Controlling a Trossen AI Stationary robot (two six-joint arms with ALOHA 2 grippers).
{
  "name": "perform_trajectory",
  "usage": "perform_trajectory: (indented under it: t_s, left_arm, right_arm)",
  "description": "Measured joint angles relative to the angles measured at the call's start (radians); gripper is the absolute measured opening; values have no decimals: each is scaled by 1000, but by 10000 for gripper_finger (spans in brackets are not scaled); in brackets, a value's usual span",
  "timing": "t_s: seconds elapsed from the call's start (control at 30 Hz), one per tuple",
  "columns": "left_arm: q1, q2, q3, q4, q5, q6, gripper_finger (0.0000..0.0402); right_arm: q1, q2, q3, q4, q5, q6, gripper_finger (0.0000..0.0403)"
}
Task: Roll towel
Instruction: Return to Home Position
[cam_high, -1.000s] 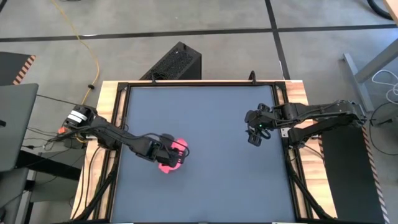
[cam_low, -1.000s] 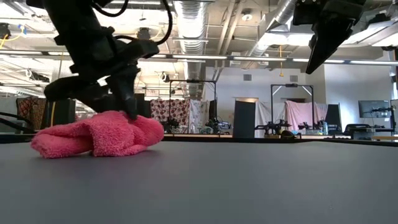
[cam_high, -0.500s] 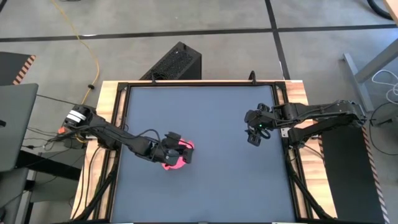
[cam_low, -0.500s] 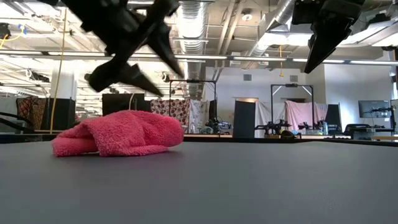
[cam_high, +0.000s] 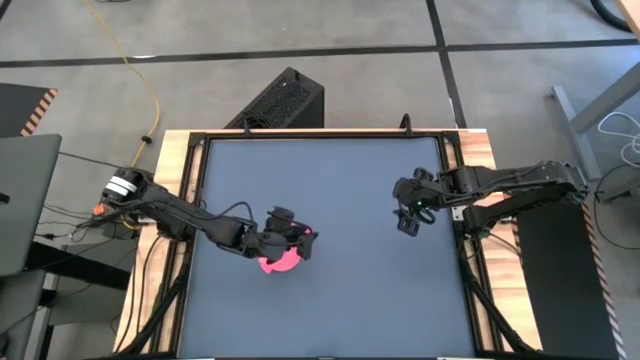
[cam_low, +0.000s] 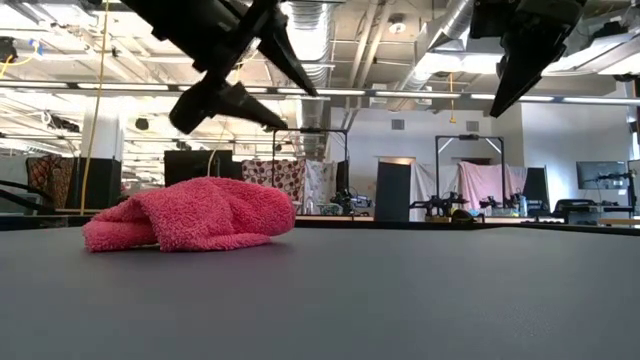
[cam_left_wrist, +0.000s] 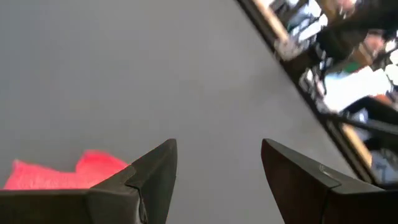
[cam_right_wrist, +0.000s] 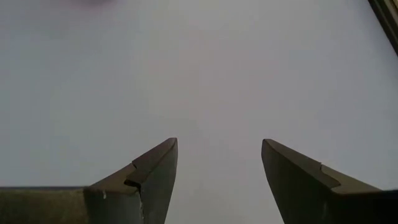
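The towel (cam_low: 190, 213) lies in a loose pink bundle on the tabletop (cam_high: 340, 180), left of centre. The left end effector (cam_low: 300, 110) hovers just above it, released and touching nothing. The right end effector (cam_high: 410, 222) hangs well apart near the table's right side, fingers spread and empty.

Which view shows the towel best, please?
The low view: the towel lies whole and unobstructed, a bunched roll on the mat. The high view has the left gripper covering part of it; the left wrist view catches only an edge; the right wrist view, nothing clear.
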Motion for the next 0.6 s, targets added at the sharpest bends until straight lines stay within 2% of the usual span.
perform_trajectory:
  t_s: [0.13,0.2,0.37,0.53,0.6]
  left_arm:
    - [-21,-26,0,44,-130,88,222]
    - [-32,-62,-1,40,-161,166,222]
    - [-46,-222,-1,-116,-167,317,222]
    - [-50,-438,-1,-315,-161,422,222]
    - [-50,-529,-17,-338,-153,471,222]
  right_arm:
    - [42,-37,-1,66,29,-4,260]
    - [57,-86,-1,120,37,-12,260]
    - [67,-215,0,155,90,-31,260]
    - [68,-314,-3,119,143,-64,260]
    - [68,-350,-28,153,143,-64,260]
